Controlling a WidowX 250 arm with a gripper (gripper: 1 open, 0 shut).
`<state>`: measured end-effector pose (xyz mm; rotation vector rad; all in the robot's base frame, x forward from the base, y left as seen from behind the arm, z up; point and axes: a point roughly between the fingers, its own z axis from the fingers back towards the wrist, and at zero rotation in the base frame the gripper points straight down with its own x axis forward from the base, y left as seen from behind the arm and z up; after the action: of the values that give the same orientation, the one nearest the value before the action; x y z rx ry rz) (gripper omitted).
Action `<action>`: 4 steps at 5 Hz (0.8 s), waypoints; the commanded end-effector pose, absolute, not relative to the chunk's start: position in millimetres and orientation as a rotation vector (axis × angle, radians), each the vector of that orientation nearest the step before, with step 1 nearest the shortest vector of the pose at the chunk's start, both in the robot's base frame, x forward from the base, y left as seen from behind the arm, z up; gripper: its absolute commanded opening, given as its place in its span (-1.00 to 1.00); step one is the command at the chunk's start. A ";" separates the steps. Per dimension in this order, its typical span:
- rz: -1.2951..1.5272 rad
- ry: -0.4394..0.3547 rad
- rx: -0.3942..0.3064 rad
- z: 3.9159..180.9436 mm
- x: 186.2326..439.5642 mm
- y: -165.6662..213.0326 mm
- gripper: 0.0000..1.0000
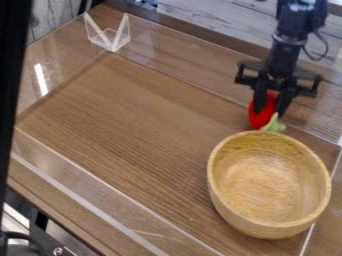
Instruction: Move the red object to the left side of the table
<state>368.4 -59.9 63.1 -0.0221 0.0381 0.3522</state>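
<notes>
The red object is a small glossy red toy fruit with a green leafy bit at its lower end. It sits at the right of the brown wood-grain table, just beyond the bowl's far rim. My gripper points straight down and is shut on the red object, its black fingers pressed against both sides. The fruit hangs a little above the tabletop, and its upper part is hidden between the fingers.
A large round light-wood bowl stands at the front right, just in front of the gripper. A small clear acrylic stand is at the back left. Low clear walls edge the table.
</notes>
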 end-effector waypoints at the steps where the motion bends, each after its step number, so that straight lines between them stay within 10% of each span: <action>1: 0.402 -0.088 -0.064 114.8 366.2 -52.6 -1.00; 4: 0.667 -0.180 -0.050 145.8 332.0 33.2 -1.00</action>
<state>330.1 31.2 123.8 -0.0376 -0.1083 0.6662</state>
